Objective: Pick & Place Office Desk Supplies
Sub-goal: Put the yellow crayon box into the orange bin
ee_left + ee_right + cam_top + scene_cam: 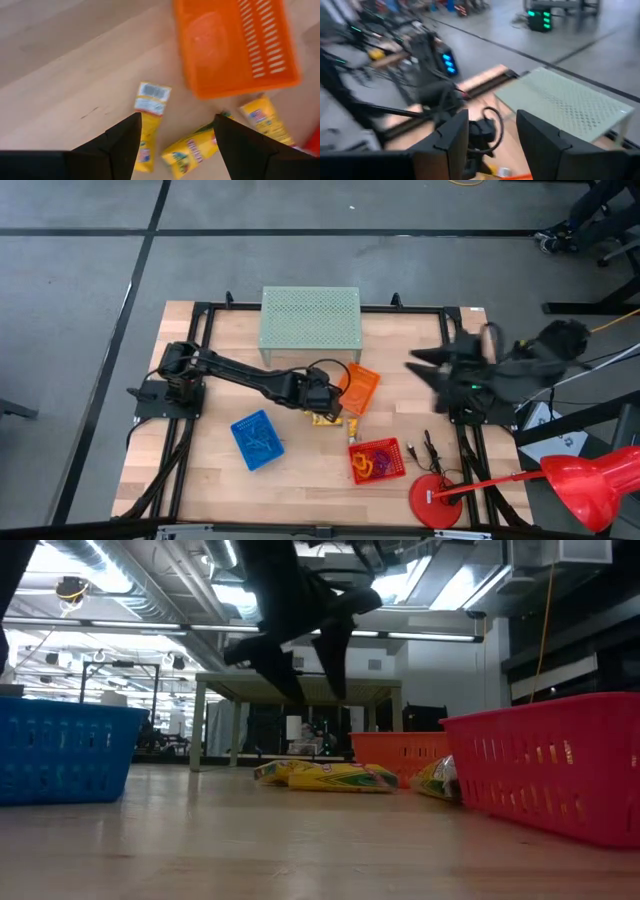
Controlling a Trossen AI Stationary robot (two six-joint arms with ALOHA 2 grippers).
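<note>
At the centre of the overhead frame, my left gripper (326, 402) hung with fingers spread wide, empty, above the small yellow-and-white crayon packets (148, 120) lying just beside the orange plastic basket (235, 45). They looked light, stiff, slightly slick; I judged pinching one across its narrow width best.

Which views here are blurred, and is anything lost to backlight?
High view: right arm smeared, rest sharp. Right wrist view: whole scene streaked. Left wrist view: orange basket and yellow packets softened. Low view: the arm overhead is a dark silhouette against bright ceiling lights.
</note>
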